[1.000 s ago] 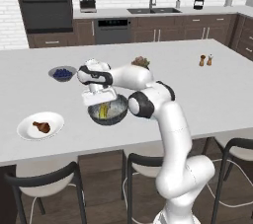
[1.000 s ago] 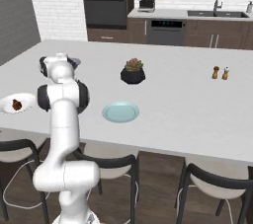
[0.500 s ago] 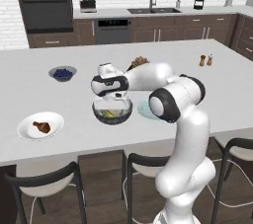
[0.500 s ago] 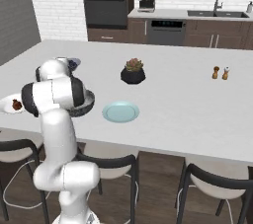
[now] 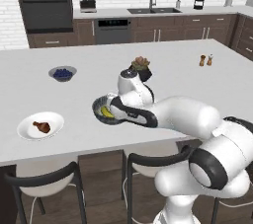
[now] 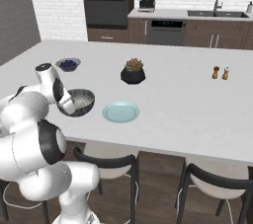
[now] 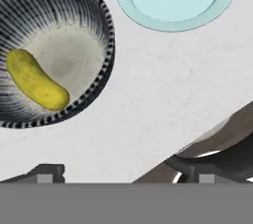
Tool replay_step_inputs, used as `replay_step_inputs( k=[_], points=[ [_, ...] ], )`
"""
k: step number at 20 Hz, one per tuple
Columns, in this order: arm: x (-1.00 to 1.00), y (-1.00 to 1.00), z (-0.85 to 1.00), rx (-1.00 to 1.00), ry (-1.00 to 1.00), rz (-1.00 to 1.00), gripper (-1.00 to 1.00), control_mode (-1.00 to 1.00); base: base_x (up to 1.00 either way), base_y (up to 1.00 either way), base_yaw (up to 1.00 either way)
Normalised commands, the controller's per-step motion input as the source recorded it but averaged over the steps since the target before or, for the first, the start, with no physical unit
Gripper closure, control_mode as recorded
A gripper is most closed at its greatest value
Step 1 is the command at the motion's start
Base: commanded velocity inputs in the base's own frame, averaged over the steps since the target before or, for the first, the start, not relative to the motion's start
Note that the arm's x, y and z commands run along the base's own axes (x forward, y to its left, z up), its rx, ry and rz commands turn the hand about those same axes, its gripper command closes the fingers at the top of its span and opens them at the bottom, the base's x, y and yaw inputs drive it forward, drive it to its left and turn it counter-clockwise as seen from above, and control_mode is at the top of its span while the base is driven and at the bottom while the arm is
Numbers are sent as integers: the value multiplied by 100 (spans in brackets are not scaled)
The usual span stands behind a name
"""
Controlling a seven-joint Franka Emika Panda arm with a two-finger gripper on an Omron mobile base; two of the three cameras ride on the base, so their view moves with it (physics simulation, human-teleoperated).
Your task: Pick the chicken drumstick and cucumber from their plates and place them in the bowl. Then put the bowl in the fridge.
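The cucumber (image 7: 35,80) lies loose in the dark speckled bowl (image 7: 101,18), up and to the left of my gripper (image 7: 123,172). The gripper is open, its fingertips (image 7: 49,171) wide apart over bare counter with nothing between them. In the left base view the bowl (image 5: 99,103) holds the cucumber (image 5: 107,113), and my hand (image 5: 129,100) hangs just right of it. The chicken drumstick (image 5: 42,127) rests on the white plate (image 5: 27,130) at the front left. The pale blue-green plate (image 6: 121,112) is bare beside the bowl (image 6: 79,100). The fridge is out of view.
A small bowl of blue berries (image 5: 63,73) and a potted succulent (image 5: 141,65) stand behind the bowl. Salt and pepper shakers (image 5: 206,60) are at the far right. The counter's front edge and a dark stool (image 7: 222,156) lie close under the hand.
The jaws have opened wider and the cucumber now lies free in the bowl. My hand has shifted a little right of the bowl, and the elbow has swung toward the cameras.
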Motion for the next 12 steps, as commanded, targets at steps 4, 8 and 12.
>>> replay_step_inputs(
  k=[4, 8, 12],
  points=[
    [-46, -24, 97, 8, -14, -3, -100, -100, 0, 0, 0],
    [-25, -62, 100, 6, 13, 6, -100, -100, 0, 0, 0],
    [-47, -65, 74, -2, 9, 22, -100, -100, 0, 0, 0]
  ],
)
